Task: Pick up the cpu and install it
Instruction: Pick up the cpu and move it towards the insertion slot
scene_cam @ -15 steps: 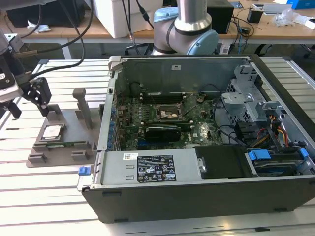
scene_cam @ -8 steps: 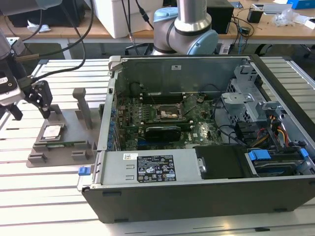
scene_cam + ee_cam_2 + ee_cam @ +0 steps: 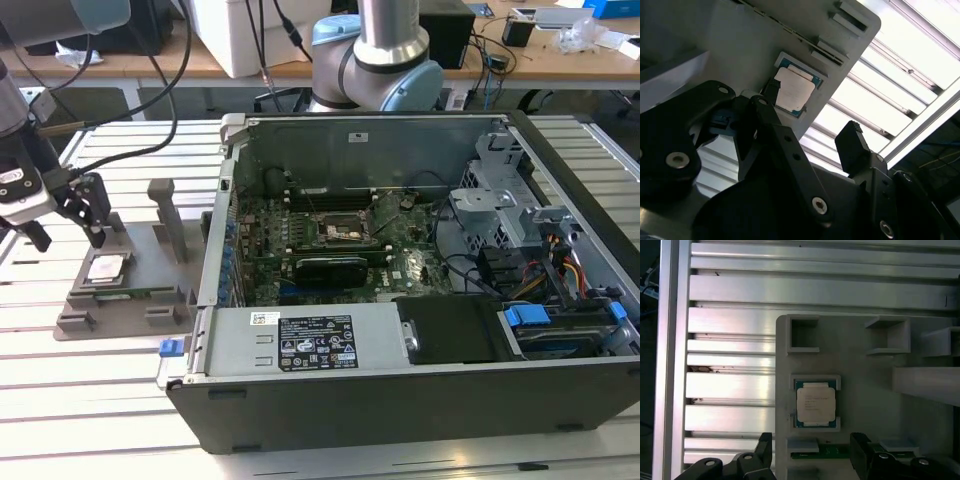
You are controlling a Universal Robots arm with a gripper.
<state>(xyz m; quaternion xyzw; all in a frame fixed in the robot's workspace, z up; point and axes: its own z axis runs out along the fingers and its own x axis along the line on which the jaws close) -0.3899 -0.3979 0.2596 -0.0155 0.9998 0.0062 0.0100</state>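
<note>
The cpu [image 3: 106, 268], a small square chip with a shiny silver top, lies flat in a recess of the grey plastic tray [image 3: 125, 305] at the exterior view's left. It is also seen in both wrist views, the cpu [image 3: 794, 89] and the cpu [image 3: 815, 405] sitting in its frame on the tray [image 3: 860, 390]. My gripper [image 3: 68, 225] hangs a little above the tray, just beside the chip. The gripper [image 3: 812, 452] is open, its black fingers [image 3: 765, 447] spread wide with nothing between them. The gripper [image 3: 812, 117] is not touching the chip.
An open computer case [image 3: 420, 390] lies to the tray's right, its motherboard socket [image 3: 345, 233] exposed, with a black fan card [image 3: 330, 268] below it. Upright grey posts [image 3: 168, 215] rise from the tray. A green strip [image 3: 825, 455] lies near the fingers. The slatted metal table [image 3: 90, 390] carries everything.
</note>
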